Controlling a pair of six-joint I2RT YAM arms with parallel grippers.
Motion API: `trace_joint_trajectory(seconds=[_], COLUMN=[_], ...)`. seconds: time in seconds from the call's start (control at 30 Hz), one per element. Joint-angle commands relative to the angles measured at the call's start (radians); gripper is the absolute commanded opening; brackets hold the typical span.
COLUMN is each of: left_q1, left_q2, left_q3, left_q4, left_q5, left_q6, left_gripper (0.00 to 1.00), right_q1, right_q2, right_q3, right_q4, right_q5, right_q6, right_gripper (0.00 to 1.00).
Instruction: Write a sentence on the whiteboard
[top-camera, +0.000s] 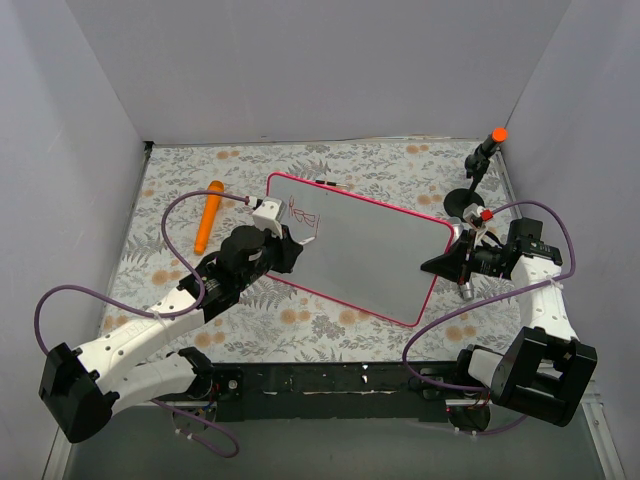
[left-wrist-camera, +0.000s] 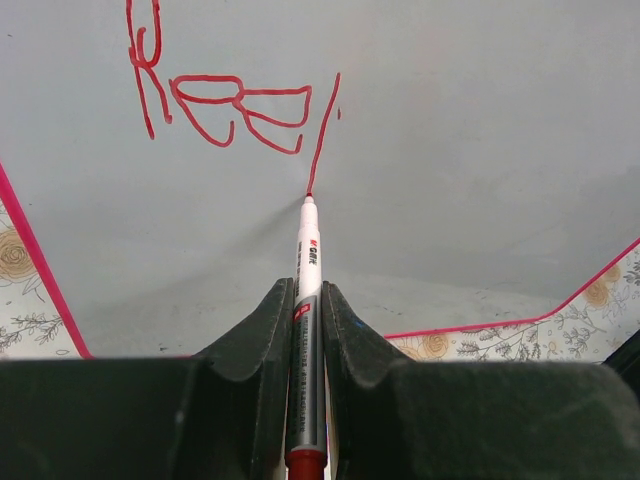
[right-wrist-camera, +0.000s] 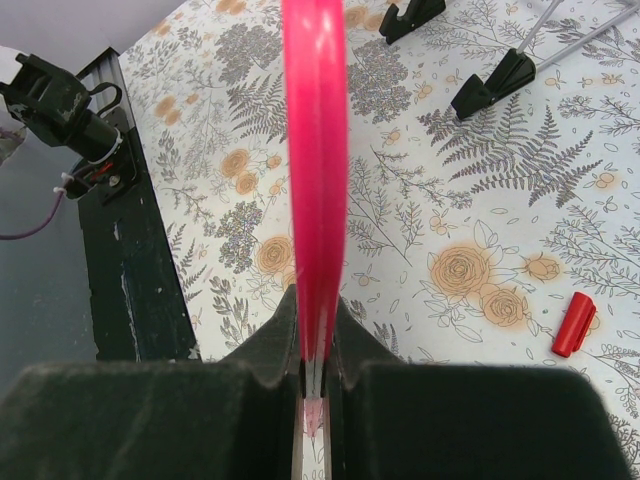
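The whiteboard (top-camera: 365, 250) lies tilted across the table, a glossy white panel with a pink-red frame. Red handwritten strokes of the sentence (left-wrist-camera: 235, 105) sit near its far left corner (top-camera: 302, 214). My left gripper (left-wrist-camera: 308, 292) is shut on a slim marker (left-wrist-camera: 309, 255), whose tip touches the board at the bottom of a long slanted stroke. In the top view this left gripper (top-camera: 288, 243) hovers over the board's left end. My right gripper (right-wrist-camera: 318, 305) is shut on the whiteboard's pink edge (right-wrist-camera: 315, 140), at the board's right end (top-camera: 442, 264).
An orange pen-like object (top-camera: 209, 215) lies left of the board. A black stand with an orange tip (top-camera: 487, 150) rises at the back right. A red cap (right-wrist-camera: 572, 324) rests on the floral cloth, with black stand bases (right-wrist-camera: 495, 85) beyond. A black rail (right-wrist-camera: 130, 250) marks the near edge.
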Motion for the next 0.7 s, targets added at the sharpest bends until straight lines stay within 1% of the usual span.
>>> trace_joint_trajectory(seconds=[0.0,0.23,0.47,0.67], left_q1=[-0.003,0.001,0.015,0.018], left_q2=[-0.029,-0.056,0.012,0.027], left_q3=[0.020,0.083,0.126,0.124], left_q4=[0.003,0.052,0.075,0.078], left_q5=[0.011,-0.012,-0.003,-0.002], left_q6=[-0.006,0.001,0.018,0.016], left_gripper=[0.00,0.00,0.00,0.00], right_q1=[0.004,0.004,0.004,0.004], right_q2=[-0.011,-0.012,-0.015,-0.014], right_q3=[0.017,0.017,0.017,0.018], right_q4=[0.050,0.048,0.050,0.048], right_q5=[0.116,0.116,0.118,0.116], right_q6=[-0.067,-0.069,-0.069,-0.070], right_gripper=[0.01,0.01,0.01,0.01])
